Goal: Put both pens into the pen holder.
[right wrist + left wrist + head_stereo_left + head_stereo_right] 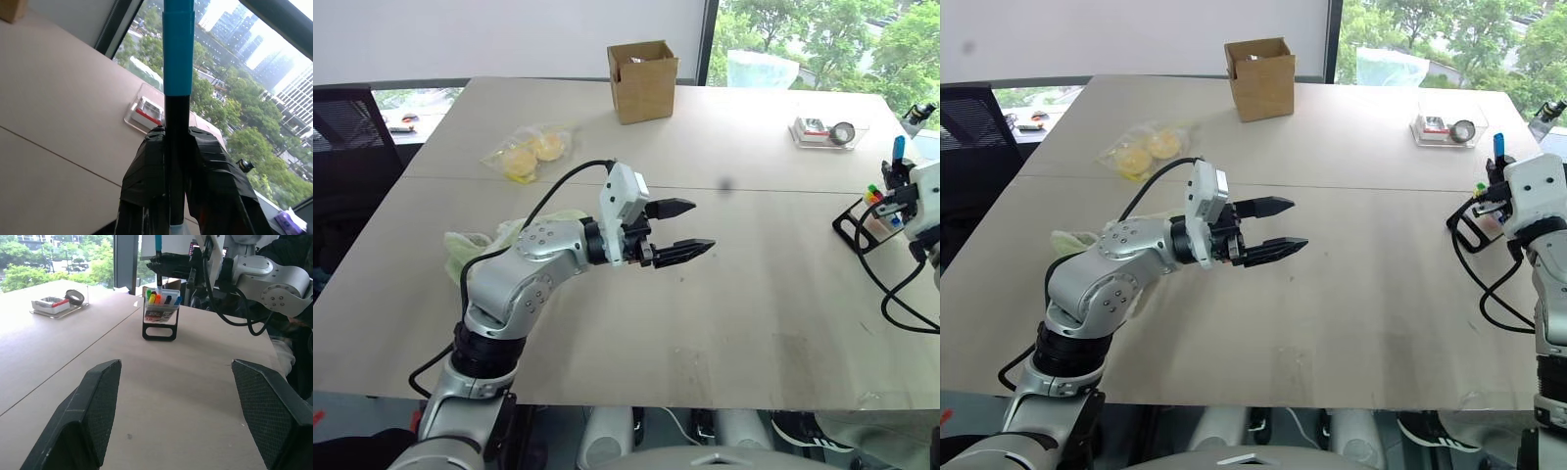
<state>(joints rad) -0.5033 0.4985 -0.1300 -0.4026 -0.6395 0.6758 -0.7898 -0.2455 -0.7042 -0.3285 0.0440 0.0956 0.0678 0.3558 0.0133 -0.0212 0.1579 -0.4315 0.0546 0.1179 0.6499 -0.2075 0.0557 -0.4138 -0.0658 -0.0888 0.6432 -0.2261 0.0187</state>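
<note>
My right gripper point(177, 142) is shut on a pen point(177, 49) with a black barrel and a light-blue end. It holds the pen upright at the table's right edge, directly over the pen holder point(160, 316), a small clear box on a black looped stand point(858, 223) with coloured markers inside. In the left wrist view the pen's point(158, 254) lower end reaches down among those markers. The other pen I cannot pick out; it is hidden or lost among the markers. My left gripper point(703, 225) hangs open and empty over the middle of the table, pointing toward the holder.
A brown cardboard box point(643, 80) stands at the back centre. A clear tray point(827, 130) with a round object lies at the back right. A bag of yellow items point(527, 152) lies at the back left, and a crumpled pale cloth point(470, 247) sits under my left arm.
</note>
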